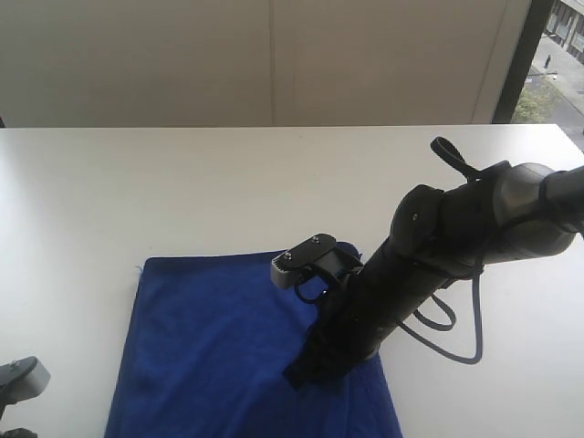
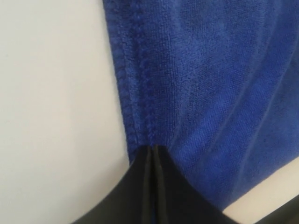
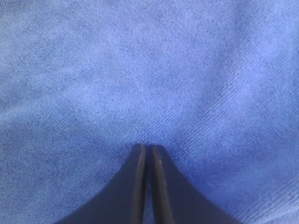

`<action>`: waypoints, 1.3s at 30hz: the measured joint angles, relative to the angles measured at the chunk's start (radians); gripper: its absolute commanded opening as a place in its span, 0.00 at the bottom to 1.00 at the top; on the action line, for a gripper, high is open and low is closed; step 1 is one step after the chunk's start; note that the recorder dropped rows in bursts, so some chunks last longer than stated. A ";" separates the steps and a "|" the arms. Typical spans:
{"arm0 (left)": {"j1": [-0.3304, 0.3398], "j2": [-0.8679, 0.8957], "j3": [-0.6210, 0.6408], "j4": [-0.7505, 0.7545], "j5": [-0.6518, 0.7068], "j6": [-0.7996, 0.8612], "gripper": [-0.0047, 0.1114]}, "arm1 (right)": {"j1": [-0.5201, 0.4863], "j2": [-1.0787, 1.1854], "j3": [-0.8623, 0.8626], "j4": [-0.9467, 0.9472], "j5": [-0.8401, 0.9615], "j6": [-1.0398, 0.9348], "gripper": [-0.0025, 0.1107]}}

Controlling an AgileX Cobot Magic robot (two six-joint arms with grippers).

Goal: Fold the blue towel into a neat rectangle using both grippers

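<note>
The blue towel lies flat on the white table, and its near edge runs out of the exterior view. My right gripper reaches in from the right and stands tip-down on the towel's middle. In the right wrist view that gripper is shut, with a blue sliver of towel between its jaws. In the left wrist view my left gripper is shut on the stitched hem of the towel, and creases run away from the tip. Its tip is out of the exterior view.
A grey part of the left arm shows at the lower left corner. Grey cable loops hang from the right arm over the table beside the towel. A wall and a window stand behind the table's far edge.
</note>
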 measured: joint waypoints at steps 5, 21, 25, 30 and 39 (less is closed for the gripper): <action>0.000 -0.002 0.000 0.016 0.000 -0.002 0.10 | 0.000 0.000 0.000 0.000 0.000 0.000 0.08; 0.000 -0.010 -0.018 0.026 0.032 -0.008 0.49 | 0.000 0.000 0.000 0.000 0.000 0.000 0.08; 0.000 -0.010 -0.034 0.051 0.017 -0.008 0.49 | 0.000 0.000 0.000 0.000 0.000 0.000 0.08; 0.000 -0.010 -0.043 0.069 0.008 -0.008 0.49 | 0.000 0.000 -0.001 0.000 0.002 0.000 0.08; 0.000 -0.010 -0.045 0.080 0.000 -0.018 0.49 | 0.000 0.000 -0.001 0.000 0.002 0.000 0.08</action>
